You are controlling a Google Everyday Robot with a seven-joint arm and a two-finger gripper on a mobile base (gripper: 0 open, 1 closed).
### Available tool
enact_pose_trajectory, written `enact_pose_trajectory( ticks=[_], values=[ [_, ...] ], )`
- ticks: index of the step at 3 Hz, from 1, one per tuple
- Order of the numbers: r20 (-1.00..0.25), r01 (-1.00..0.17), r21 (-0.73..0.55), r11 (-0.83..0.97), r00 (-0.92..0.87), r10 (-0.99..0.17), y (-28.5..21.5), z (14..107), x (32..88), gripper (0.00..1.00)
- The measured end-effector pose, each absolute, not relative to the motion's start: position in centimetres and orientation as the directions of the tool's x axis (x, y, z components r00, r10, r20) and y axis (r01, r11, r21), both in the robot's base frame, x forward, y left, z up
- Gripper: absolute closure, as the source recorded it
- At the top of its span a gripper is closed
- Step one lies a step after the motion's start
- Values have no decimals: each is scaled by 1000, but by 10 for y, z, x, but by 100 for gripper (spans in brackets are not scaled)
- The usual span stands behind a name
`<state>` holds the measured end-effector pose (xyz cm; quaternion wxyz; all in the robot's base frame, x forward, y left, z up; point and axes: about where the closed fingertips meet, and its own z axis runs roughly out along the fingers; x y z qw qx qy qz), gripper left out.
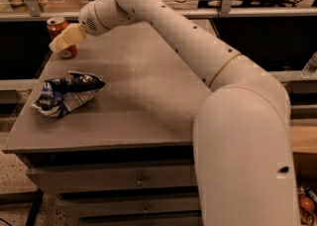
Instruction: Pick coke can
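Note:
The coke can (59, 26), orange-red with a silver top, stands upright at the far left corner of the grey table (143, 96). My gripper (60, 41), with cream-coloured fingers, reaches from the right and sits right in front of the can, covering its lower part. Whether it touches the can cannot be told. The white arm runs from the lower right up across the table and hides the right side of it.
A crumpled dark blue and white snack bag (65, 93) lies on the left of the table, nearer than the can. The table's left and near edges drop off. Drawers sit below the top. Shelving stands behind.

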<state>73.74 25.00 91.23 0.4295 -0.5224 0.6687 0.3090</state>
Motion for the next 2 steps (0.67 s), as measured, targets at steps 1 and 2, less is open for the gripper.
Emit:
enact_pose_trajectory(
  ticks=[1, 2],
  values=[
    [-905, -974, -24, 224, -73, -418, 283, 905, 740, 0],
    [-905, -979, -36, 200, -52, -422, 308, 901, 743, 0]
  ],
)
